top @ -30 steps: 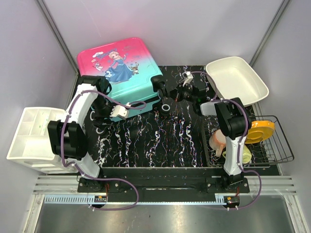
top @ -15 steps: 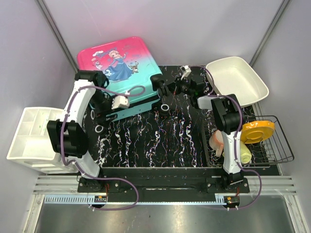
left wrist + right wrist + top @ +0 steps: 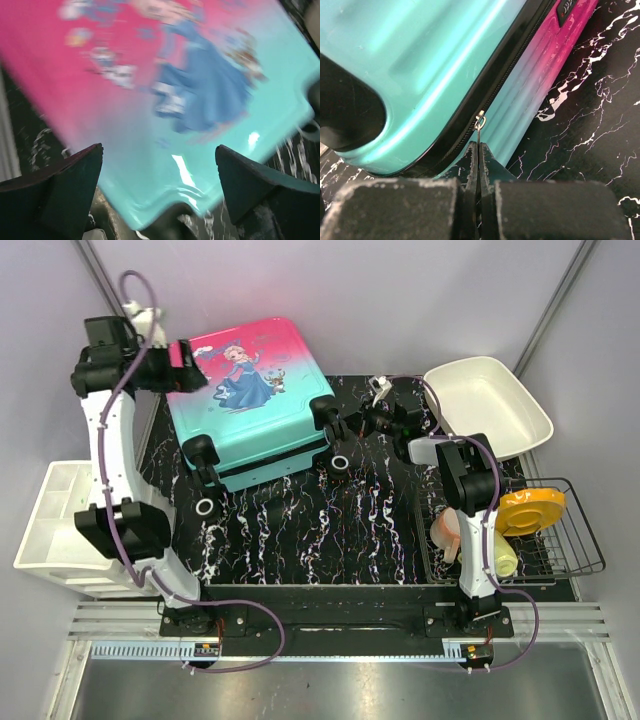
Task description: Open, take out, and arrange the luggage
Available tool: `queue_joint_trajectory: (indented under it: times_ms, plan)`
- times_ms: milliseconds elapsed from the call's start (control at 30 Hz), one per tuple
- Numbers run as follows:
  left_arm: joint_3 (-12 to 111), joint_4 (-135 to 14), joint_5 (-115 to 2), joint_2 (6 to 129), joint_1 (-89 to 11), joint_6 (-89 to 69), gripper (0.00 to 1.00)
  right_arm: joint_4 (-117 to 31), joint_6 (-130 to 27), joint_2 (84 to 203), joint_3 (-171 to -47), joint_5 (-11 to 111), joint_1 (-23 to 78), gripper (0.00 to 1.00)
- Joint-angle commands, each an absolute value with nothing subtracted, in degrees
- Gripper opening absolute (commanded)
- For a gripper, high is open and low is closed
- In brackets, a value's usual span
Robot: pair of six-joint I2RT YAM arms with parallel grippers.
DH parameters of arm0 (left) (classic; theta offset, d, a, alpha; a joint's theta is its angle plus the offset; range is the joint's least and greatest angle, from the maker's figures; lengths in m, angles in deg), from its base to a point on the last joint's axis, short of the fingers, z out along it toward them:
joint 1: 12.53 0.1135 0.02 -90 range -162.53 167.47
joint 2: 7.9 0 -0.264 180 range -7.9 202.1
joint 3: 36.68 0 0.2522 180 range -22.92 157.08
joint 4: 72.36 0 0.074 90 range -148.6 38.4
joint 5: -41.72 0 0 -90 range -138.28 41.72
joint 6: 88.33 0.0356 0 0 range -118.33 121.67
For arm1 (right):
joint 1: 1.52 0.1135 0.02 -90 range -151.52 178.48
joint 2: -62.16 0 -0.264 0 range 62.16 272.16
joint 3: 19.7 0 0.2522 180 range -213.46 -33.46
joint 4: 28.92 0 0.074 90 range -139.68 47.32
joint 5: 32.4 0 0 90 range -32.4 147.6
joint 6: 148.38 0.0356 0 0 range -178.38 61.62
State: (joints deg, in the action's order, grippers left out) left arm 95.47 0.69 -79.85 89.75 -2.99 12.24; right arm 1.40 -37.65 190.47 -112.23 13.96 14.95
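The luggage (image 3: 260,405) lies flat on the black marbled mat, princess print up, pink end far, teal end and black wheels near. My left gripper (image 3: 190,368) is raised over its far left corner. In the blurred left wrist view the gripper (image 3: 159,150) is open and empty above the printed shell (image 3: 200,100). My right gripper (image 3: 355,425) is at the suitcase's right side by a wheel. In the right wrist view it (image 3: 478,150) is shut on the metal zipper pull (image 3: 479,121) on the black zipper line of the teal shell (image 3: 420,60).
A white oval tub (image 3: 488,405) stands at the back right. A wire basket (image 3: 575,540) with a yellow plate and orange and pale items sits at the right. A white divided organizer (image 3: 65,510) sits at the left edge. Grey walls close in behind.
My left arm has lifted from the suitcase's near edge up to its far left corner. The suitcase has not shifted or turned. The right gripper stays at the zipper.
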Motion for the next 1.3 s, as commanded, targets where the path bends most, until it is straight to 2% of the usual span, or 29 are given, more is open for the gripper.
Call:
queue_joint_trajectory:
  times_ms: [0,167,300,467,733,1033,1233,1267]
  plan:
    - [94.8,-12.6,-69.7,95.0,3.9,-8.3,0.99,6.7,-43.6,185.9,-113.5,9.4,16.2,0.0]
    - [93.4,-17.6,-74.1,98.4,5.1,-6.2,0.99,7.9,-49.4,183.2,-110.7,5.8,17.9,0.0]
    - [93.2,-17.6,-71.9,103.1,5.1,-4.5,0.99,7.9,-52.6,181.3,-108.5,3.9,18.7,0.0]
    - [91.6,-16.9,-88.6,107.2,2.7,1.0,0.99,6.6,-58.0,177.6,-105.5,1.0,20.4,0.0]
    - [88.2,-6.8,-97.4,110.1,-7.3,14.1,0.88,4.4,-63.7,171.2,-97.5,-2.3,22.1,0.0]
    - [95.2,-2.1,-94.5,113.0,-12.3,20.8,0.88,3.7,-62.9,161.9,-85.8,0.3,26.7,0.0]
    - [103.5,-2.3,-89.1,109.2,-13.7,18.6,0.99,2.2,-60.8,159.8,-84.9,7.5,28.0,0.0]
    - [105.3,-2.3,-84.4,107.7,-14.5,15.8,0.99,1.6,-60.1,159.5,-84.8,8.9,28.2,0.0]
